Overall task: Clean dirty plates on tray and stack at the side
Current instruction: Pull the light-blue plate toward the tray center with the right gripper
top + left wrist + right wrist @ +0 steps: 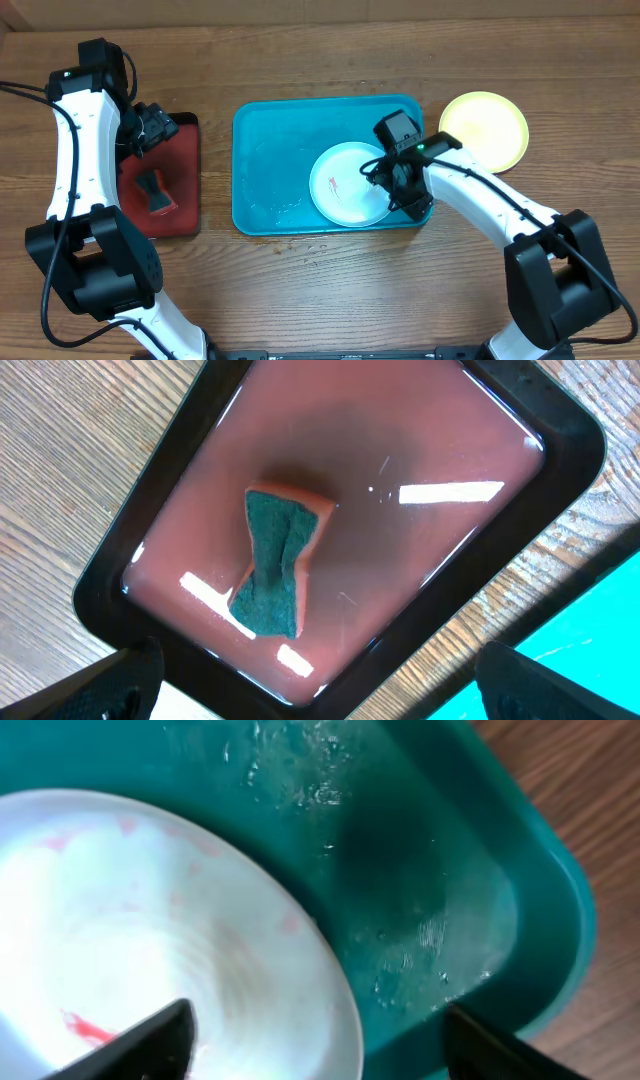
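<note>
The right gripper (320, 1055), spread across the smeared white plate (350, 185)'s rim at the tray (265, 140)'s right end, may skid it on the wet floor; the left gripper (325, 685) hangs spread left of the tray.

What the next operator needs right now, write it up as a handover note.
Left gripper: open, above the sponge on the red tray, holding nothing.
Right gripper: open over the white plate's right edge, inside the teal tray.
Done: yellow-green plate lies on the table beside the tray, no smear visible.
Left: white plate carries a red smear; wipe, then stack.
</note>
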`<state>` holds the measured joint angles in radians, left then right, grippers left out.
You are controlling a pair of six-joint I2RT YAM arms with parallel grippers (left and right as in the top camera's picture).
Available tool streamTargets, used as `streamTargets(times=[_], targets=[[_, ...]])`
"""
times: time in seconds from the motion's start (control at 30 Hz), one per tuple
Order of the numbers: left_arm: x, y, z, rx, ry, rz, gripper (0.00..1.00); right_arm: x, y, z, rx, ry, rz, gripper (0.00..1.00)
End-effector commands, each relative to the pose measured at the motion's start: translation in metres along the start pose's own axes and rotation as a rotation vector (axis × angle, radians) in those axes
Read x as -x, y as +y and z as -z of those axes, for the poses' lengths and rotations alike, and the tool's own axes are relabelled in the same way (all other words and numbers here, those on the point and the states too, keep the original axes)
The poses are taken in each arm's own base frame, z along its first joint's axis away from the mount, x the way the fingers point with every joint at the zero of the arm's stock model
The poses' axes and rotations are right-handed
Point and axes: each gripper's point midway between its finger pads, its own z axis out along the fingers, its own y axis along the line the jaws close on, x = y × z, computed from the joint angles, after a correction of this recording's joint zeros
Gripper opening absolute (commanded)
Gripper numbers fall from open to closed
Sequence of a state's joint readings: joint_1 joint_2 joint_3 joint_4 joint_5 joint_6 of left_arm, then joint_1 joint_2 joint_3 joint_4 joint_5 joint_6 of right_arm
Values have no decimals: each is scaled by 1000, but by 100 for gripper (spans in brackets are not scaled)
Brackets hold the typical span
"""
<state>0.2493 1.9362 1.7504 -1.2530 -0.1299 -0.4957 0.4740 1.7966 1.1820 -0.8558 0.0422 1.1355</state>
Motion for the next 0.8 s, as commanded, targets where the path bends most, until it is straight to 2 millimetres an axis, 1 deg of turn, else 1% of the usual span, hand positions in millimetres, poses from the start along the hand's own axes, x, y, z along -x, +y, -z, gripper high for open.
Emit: streamTargets(times=[0.0,0.2,0.37,0.5,0.67,0.77], targets=[[5,-3,11,-20,-29,2,100,-5,-3,-6,-3,-12,-8,75],[5,-3,11,-20,-29,2,100,-12,2,-11,17,-17,15,72],[5,-3,11,-20,-29,2,100,-16,1,-18,24,-16,21,68],[5,-3,11,-20,-29,2,100,-18,-5,-23,16,-14,-1,64],[5,-3,11,-20,-29,2,100,-19,-8,-28,18,-15,-1,45],[5,-3,11,-20,-29,1,100,-19,-7,-28,22,-16,6,38]])
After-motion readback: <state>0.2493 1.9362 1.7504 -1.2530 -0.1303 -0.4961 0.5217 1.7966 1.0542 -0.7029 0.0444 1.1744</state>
